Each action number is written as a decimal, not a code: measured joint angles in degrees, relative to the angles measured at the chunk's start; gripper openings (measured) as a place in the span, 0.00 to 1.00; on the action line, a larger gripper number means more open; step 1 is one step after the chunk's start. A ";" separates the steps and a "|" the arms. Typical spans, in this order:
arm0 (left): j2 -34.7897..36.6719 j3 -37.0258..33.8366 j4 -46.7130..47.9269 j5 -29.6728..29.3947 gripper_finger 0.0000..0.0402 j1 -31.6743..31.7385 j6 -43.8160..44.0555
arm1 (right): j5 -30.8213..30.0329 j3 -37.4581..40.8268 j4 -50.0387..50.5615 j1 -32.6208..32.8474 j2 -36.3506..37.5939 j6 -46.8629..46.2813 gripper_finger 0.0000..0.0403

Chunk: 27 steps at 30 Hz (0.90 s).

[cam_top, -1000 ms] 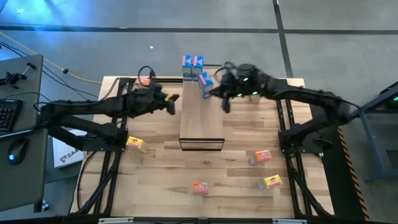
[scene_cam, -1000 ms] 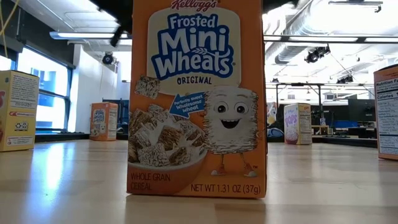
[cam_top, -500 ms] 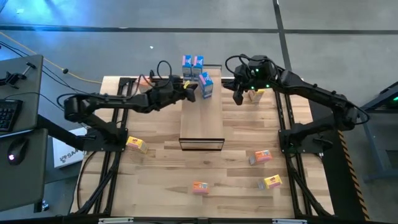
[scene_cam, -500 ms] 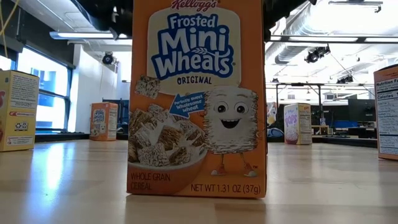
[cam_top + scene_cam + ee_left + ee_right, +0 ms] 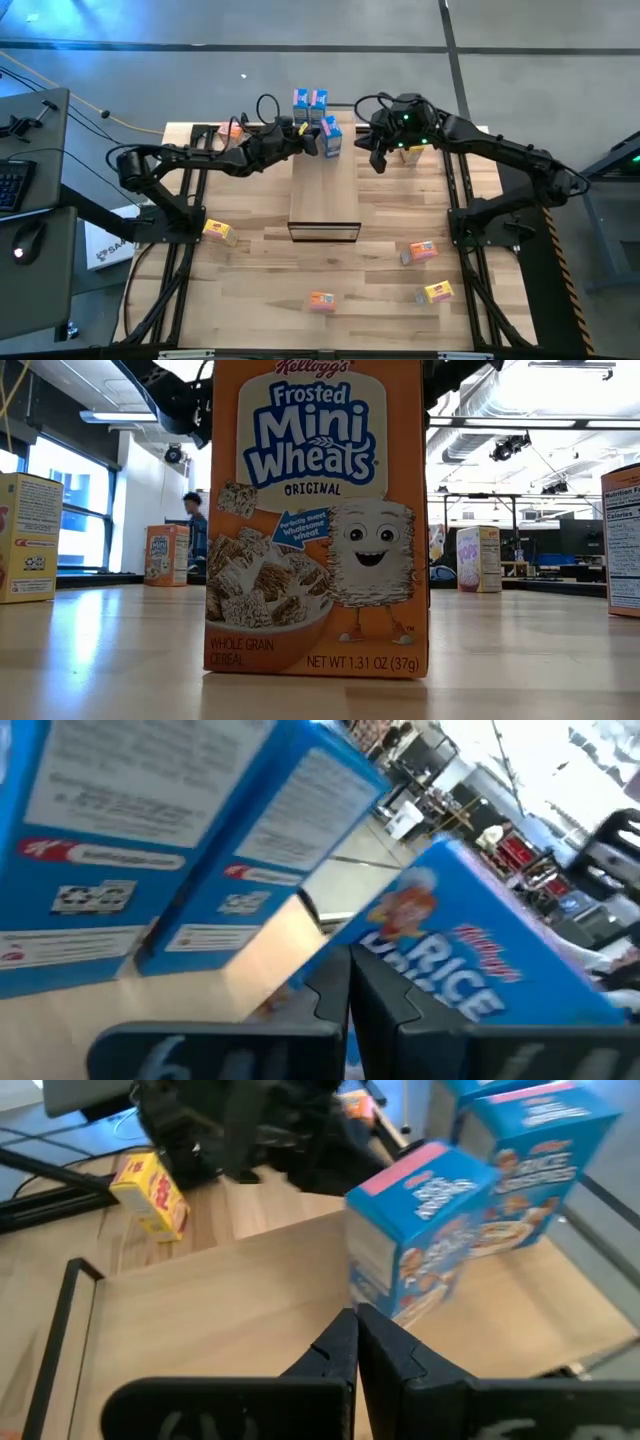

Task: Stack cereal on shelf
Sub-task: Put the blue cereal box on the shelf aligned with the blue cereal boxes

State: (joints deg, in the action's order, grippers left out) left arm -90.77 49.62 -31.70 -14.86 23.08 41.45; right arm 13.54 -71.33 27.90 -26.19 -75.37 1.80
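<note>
The skewed blue Rice Krispies box [image 5: 331, 137] stands at the shelf's [image 5: 324, 190] far end between both shut, empty end effectors, the left end effector [image 5: 311, 141] just beside it and nearer than the right end effector [image 5: 376, 159].

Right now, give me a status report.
Left gripper and right gripper shut, empty, flanking a tilted blue cereal box on the shelf. Nothing blocking.
</note>
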 joint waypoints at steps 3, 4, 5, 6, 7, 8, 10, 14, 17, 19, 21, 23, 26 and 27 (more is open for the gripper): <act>-0.96 -0.01 -2.26 1.54 0.00 0.97 0.00 | 0.00 0.00 -0.87 1.59 -1.50 0.09 0.00; -1.26 0.02 -2.90 2.26 0.00 1.13 0.02 | 0.00 0.00 -1.32 2.21 -2.01 0.15 0.00; -1.61 0.02 -3.15 2.72 0.00 1.41 0.18 | 0.01 0.00 -2.09 2.84 -2.63 0.15 0.00; -2.01 0.02 -3.21 3.02 0.00 1.55 0.47 | 0.00 0.00 -3.03 3.50 -3.22 0.13 0.00; -2.39 0.02 -3.39 3.27 0.00 1.65 0.46 | -0.15 0.00 -3.57 4.06 -3.88 0.06 0.00; -2.73 0.15 -3.69 3.39 0.00 1.69 0.41 | -0.96 0.00 -4.21 4.66 -4.51 -0.04 0.00; -2.92 0.70 -4.26 4.00 0.00 1.67 0.38 | -1.77 0.00 -5.73 5.71 -5.67 -0.13 0.00; -3.17 1.89 -4.29 4.75 0.00 1.67 -1.23 | -4.94 0.00 -8.54 7.39 -7.54 -1.36 0.00; -3.22 2.55 -4.35 5.20 0.00 1.69 -2.57 | -8.50 0.02 -10.34 8.03 -8.84 -1.79 0.00; -3.07 2.65 -4.21 5.24 0.00 1.70 -2.71 | -10.08 0.02 -11.26 8.01 -9.72 -1.80 0.00; -2.44 2.65 -3.94 5.34 0.00 1.81 -3.38 | -10.58 0.02 -11.93 7.98 -10.70 -1.81 0.00; -1.16 2.65 -3.63 5.34 0.00 1.80 -4.77 | -11.58 0.02 -11.91 7.87 -11.57 -1.81 0.00; 1.32 2.65 -0.66 5.34 0.00 1.80 -7.04 | -13.51 0.02 -11.84 7.84 -12.41 -1.76 0.00; 2.32 2.65 0.72 5.33 0.00 1.80 -7.47 | -14.15 0.03 -11.83 7.80 -12.51 -1.59 0.00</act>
State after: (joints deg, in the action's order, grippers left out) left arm -88.44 52.27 -30.98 -9.52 24.88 33.99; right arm -0.61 -71.30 16.07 -18.39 -87.88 0.22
